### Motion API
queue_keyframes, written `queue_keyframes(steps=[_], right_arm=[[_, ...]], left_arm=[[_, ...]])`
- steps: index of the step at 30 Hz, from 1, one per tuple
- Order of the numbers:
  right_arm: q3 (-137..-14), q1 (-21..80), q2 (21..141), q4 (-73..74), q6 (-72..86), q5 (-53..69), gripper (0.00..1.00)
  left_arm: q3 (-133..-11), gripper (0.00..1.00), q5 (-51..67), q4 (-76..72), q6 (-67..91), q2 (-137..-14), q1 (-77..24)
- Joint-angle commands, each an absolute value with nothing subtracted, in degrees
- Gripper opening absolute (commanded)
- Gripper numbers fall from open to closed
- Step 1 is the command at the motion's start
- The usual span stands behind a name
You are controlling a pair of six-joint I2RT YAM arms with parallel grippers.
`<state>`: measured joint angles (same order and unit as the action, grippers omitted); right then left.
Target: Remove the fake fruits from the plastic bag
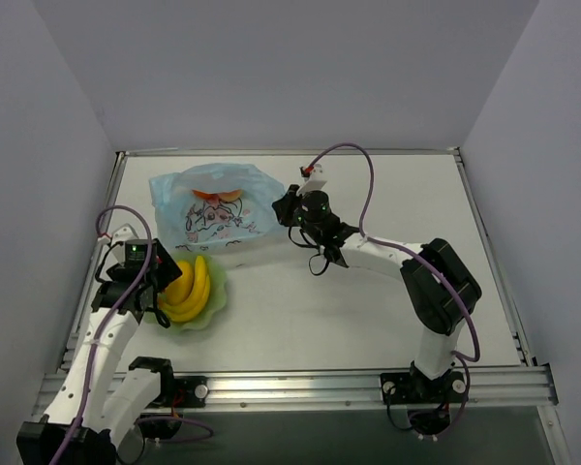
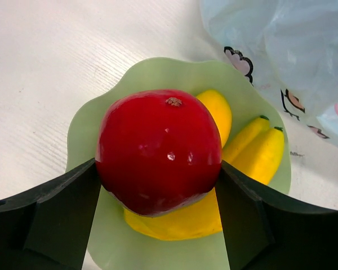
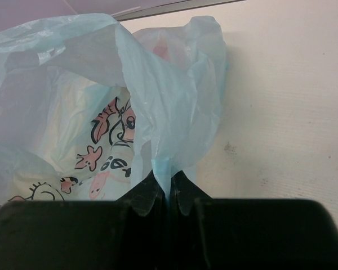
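Note:
In the left wrist view, my left gripper (image 2: 158,188) is shut on a small red fruit (image 2: 158,149), one finger against each side, just above the pale green bowl (image 2: 101,118). A yellow banana bunch (image 2: 259,154) lies in that bowl under the fruit. Seen from above, the left gripper (image 1: 163,289) is at the bowl's left side beside the bananas (image 1: 191,289). The light-blue plastic bag (image 1: 213,208) lies behind the bowl, with orange-red fruit (image 1: 218,196) showing through it. My right gripper (image 3: 168,188) is shut on a pinched fold of the bag (image 3: 158,95) at its right edge.
The bowl (image 1: 216,302) sits at the front left of the white table, its far rim close to the bag. The right arm (image 1: 436,281) reaches across from the front right. Grey walls stand round the table.

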<state>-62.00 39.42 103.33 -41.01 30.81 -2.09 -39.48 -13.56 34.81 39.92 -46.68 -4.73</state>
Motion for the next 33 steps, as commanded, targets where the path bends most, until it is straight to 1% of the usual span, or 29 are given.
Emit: queue_keyframes(steps=[1, 3, 4, 6, 7, 8, 11, 15, 17, 19, 20, 24, 25, 26, 28, 29, 31, 32, 33], right_arm=[[-61.5, 39.6, 100.3, -43.4, 30.0, -1.3, 0.0], [-61.3, 39.6, 100.3, -43.4, 30.0, -1.1, 0.0], [-61.3, 39.6, 100.1, -43.4, 29.9, -1.1, 0.0], [-61.1, 39.5, 99.9, -43.4, 29.9, -1.3, 0.0], [-61.3, 39.4, 99.8, -43.4, 29.8, -1.2, 0.0], [-61.3, 39.5, 99.8, -43.4, 29.8, -1.1, 0.0], [-61.4, 39.5, 99.6, -43.3, 29.8, -1.1, 0.0], [-62.0, 39.6, 99.3, -42.2, 29.4, -1.1, 0.0], [-62.3, 39.6, 99.4, -41.7, 28.8, -1.1, 0.0], [-63.1, 39.5, 99.5, -40.5, 28.5, -1.1, 0.0], [-63.4, 39.4, 99.7, -40.2, 28.3, -1.1, 0.0], [-64.0, 39.6, 99.5, -39.1, 27.8, -1.5, 0.0], [-63.9, 39.6, 99.4, -39.1, 27.7, -1.8, 0.0], [-63.9, 39.6, 99.3, -39.1, 27.7, -1.8, 0.0], [-64.2, 39.6, 99.7, -39.0, 27.7, -1.9, 0.0], [-64.3, 39.7, 99.7, -38.8, 27.8, -2.0, 0.0], [-64.8, 39.7, 99.9, -38.8, 27.9, -2.0, 0.0], [-65.2, 39.7, 100.1, -38.8, 27.9, -2.0, 0.0], [-65.4, 39.8, 100.4, -38.7, 27.9, -2.0, 0.0]], left_arm=[[-40.5, 0.67, -15.9, 31.3, 41.4, -50.1, -4.4], [-40.1, 0.7, -15.6, 31.6, 41.8, -50.9, -4.3], [-39.8, 0.74, -15.5, 31.6, 42.0, -50.9, -4.4], [-39.2, 0.78, -15.6, 31.7, 42.0, -50.4, -4.3], [-39.1, 0.84, -15.7, 32.2, 41.9, -49.8, -4.3], [-39.4, 0.86, -15.7, 32.5, 41.9, -49.6, -4.3], [-40.3, 0.91, -15.5, 33.3, 41.9, -48.7, -4.3], [-42.3, 0.92, -12.5, 32.9, 41.3, -46.8, -4.6], [-43.2, 0.9, -9.9, 32.4, 40.9, -45.7, -6.7], [-45.2, 0.84, -10.1, 31.7, 40.8, -44.6, -10.3], [-45.9, 0.82, -11.3, 31.5, 40.8, -44.4, -14.8], [-51.1, 0.73, -14.8, 30.0, 40.0, -47.7, -24.3], [-52.4, 0.65, -15.2, 29.0, 39.7, -50.6, -25.5], [-55.0, 0.62, -15.6, 28.2, 39.4, -52.2, -26.4], [-57.3, 0.58, -15.0, 25.1, 38.6, -57.4, -27.3], [-59.5, 0.58, -14.7, 23.9, 38.3, -59.3, -27.2], [-61.9, 0.57, -15.3, 21.5, 37.2, -65.8, -27.0], [-64.6, 0.54, -15.5, 21.2, 37.0, -68.5, -26.6], [-66.0, 0.53, -14.7, 20.7, 36.6, -73.7, -25.9]])
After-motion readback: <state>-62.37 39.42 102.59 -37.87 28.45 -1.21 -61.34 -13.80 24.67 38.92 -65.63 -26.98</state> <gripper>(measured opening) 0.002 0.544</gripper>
